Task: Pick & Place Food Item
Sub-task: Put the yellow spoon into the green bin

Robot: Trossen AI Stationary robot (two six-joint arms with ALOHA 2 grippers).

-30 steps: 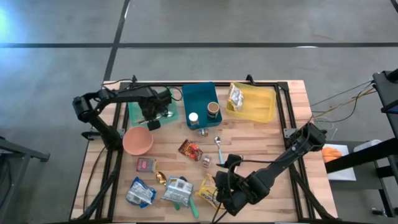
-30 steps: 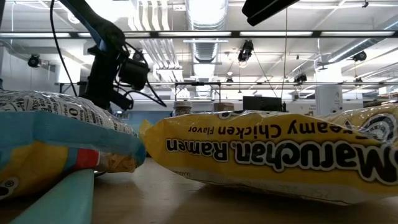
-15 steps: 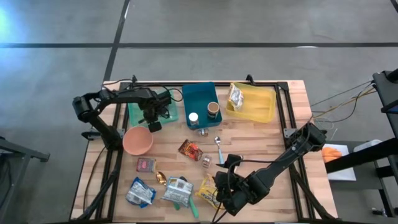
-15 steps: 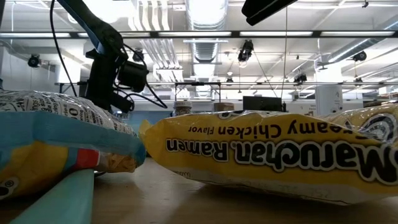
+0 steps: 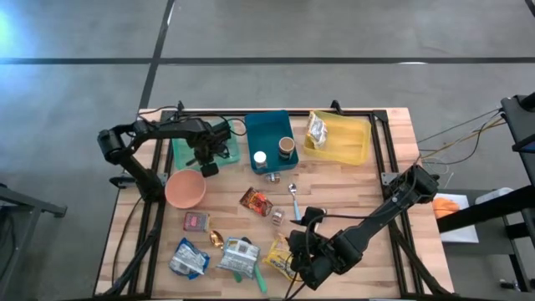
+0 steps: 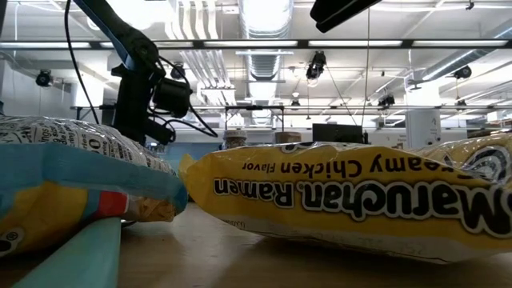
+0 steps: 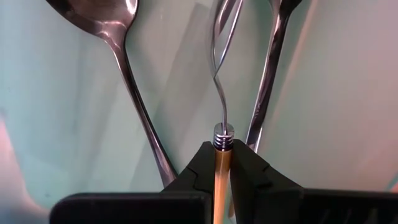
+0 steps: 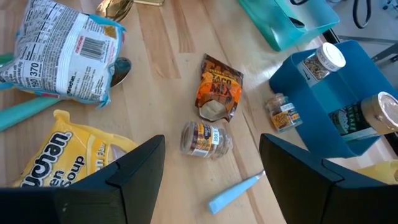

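My left gripper (image 5: pixel 205 162) points down over the green tray (image 5: pixel 185 150) at the far left, shut on a yellow-handled utensil (image 7: pixel 222 163). Two spoons (image 7: pixel 134 87) lie on the tray floor beneath it. My right gripper (image 5: pixel 294 242) hovers open over the near middle of the table. Below and ahead of it lie a yellow ramen packet (image 8: pixel 59 158), a small jar (image 8: pixel 205 138) on its side and an orange taco-mix packet (image 8: pixel 217 87). In the low view the ramen packet (image 6: pixel 352 196) fills the right of the foreground and a blue packet at the left hides the left gripper's fingers. My left gripper pinches the yellow handle just behind its metal collar (image 7: pixel 223 132), between its two fingers (image 7: pixel 200 163). The fingers come from above and lie along the handle. A thin twisted wire (image 7: pixel 221 81) sticks out past the fingertips toward the tray; whether its end touches the tray, I cannot tell.
A blue bin (image 5: pixel 272 140) with jars stands beside the green tray, then a yellow tray (image 5: pixel 349 142) holding a packet. A pink bowl (image 5: pixel 185 188), a blue-handled spoon (image 5: pixel 294 201) and several packets (image 5: pixel 189 257) lie on the wooden top.
My left gripper has tipped a little at the wrist above the green tray, without shifting place. My right gripper has kept still.
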